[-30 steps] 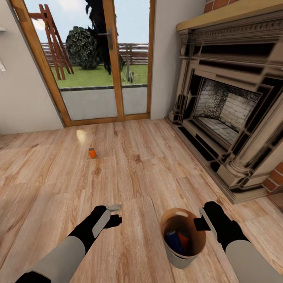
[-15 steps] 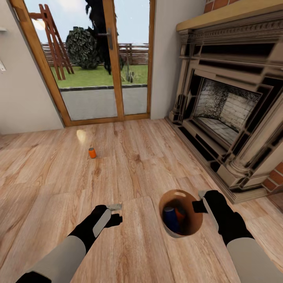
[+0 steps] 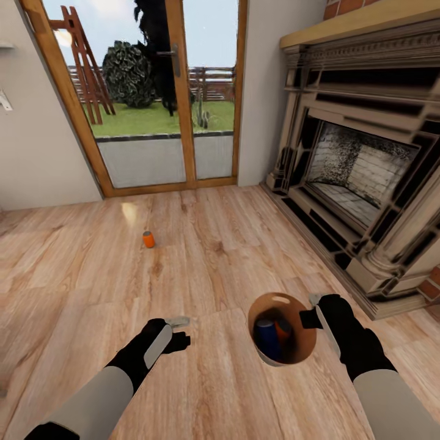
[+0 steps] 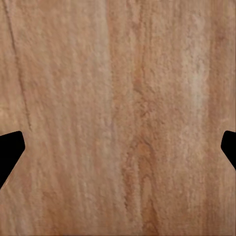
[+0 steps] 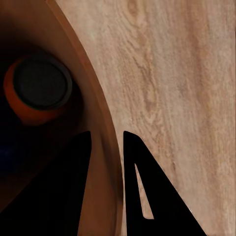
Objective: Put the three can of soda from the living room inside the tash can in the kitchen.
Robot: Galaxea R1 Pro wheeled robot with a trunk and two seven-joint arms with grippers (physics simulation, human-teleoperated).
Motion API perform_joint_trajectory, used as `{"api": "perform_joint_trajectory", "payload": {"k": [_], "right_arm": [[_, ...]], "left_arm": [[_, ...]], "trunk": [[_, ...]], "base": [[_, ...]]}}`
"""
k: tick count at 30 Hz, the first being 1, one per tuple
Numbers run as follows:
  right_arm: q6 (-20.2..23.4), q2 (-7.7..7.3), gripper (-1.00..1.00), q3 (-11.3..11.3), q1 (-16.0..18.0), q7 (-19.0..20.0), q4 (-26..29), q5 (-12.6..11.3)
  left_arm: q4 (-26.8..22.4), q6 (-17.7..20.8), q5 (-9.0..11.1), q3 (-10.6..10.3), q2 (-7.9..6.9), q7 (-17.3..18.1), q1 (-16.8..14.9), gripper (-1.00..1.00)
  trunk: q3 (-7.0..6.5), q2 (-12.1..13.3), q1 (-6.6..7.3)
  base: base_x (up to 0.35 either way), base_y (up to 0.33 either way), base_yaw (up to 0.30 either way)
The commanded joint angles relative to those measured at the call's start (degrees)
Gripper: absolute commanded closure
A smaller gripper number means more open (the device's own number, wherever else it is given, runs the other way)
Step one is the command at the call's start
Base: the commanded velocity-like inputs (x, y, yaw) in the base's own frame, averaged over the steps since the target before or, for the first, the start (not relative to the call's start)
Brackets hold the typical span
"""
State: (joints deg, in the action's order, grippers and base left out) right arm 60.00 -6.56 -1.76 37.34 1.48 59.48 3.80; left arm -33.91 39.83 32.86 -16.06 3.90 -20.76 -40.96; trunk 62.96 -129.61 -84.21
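In the head view, the right gripper [image 3: 313, 310] at the lower right of the frame is clamped on the rim of the trash can [image 3: 299, 351], which is tipped so that its coppery-brown inside faces the camera, over the light wood plank floor [image 3: 232, 244]. Inside it lie a dark blue can [image 3: 266, 338] and, just beside it on the right, an orange can [image 3: 282, 329]. The left gripper [image 3: 178, 330] sits at the lower left of centre above bare planks, holding nothing; from this view I cannot tell how far its fingers stand apart. A third can, a second orange can [image 3: 148, 239], stands upright on the floor left of centre, well apart from both arms. A glazed door with a wooden frame [image 3: 183, 110] fills the upper middle, with lawn and a fence beyond it, and a dark-framed fireplace [image 3: 360, 165] runs down the right side. In the left wrist view, the left gripper's two black fingertips [image 4: 9, 150] show at the left and right edges of the frame, wide apart, with only wood grain between them. In the right wrist view, the two black fingers [image 5: 142, 191] at the bottom centre pinch the can's thin wall [image 5: 109, 162] between them, one inside and one outside. The orange can [image 5: 39, 91] shows its grey top in the dark interior at the upper left, and plank floor covers the right half.
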Motion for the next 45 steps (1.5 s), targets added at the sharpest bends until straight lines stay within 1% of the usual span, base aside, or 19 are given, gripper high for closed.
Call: {"api": "perform_joint_trajectory", "payload": {"k": [1,10,19,27,45], "right_arm": [[0.00,0.00,1.00,0.00,0.02,0.19,0.01,-0.99],[0.00,-0.08,1.00,0.00,0.02,0.19,0.02,-0.99],[0.00,-0.12,1.00,0.02,-0.04,0.19,0.02,-1.14],[0.00,-0.26,1.00,-0.08,-0.07,0.19,0.02,-1.08],[0.00,-0.38,1.00,-0.07,-0.07,0.19,0.02,-1.00]], "left_arm": [[0.00,-0.01,0.00,0.01,-0.01,0.03,0.00,-1.00],[-0.01,-0.05,0.01,0.06,0.02,0.08,0.08,-1.00],[-0.03,-0.21,0.01,-0.02,0.05,0.00,0.07,-1.00],[-1.43,-0.20,0.01,-0.02,0.05,-0.05,0.09,-1.00],[-1.68,-0.22,0.01,-0.02,0.05,-0.01,0.09,-1.00]], "trunk": [[-0.01,0.00,0.00],[-0.01,0.00,0.00],[-0.01,0.00,0.00],[-0.01,0.00,0.00],[0.06,0.00,0.00]], "base": [[0.073,0.295,0.000],[0.049,0.309,0.000],[0.238,0.221,0.000],[0.326,0.050,0.000],[0.338,0.029,0.000]]}}
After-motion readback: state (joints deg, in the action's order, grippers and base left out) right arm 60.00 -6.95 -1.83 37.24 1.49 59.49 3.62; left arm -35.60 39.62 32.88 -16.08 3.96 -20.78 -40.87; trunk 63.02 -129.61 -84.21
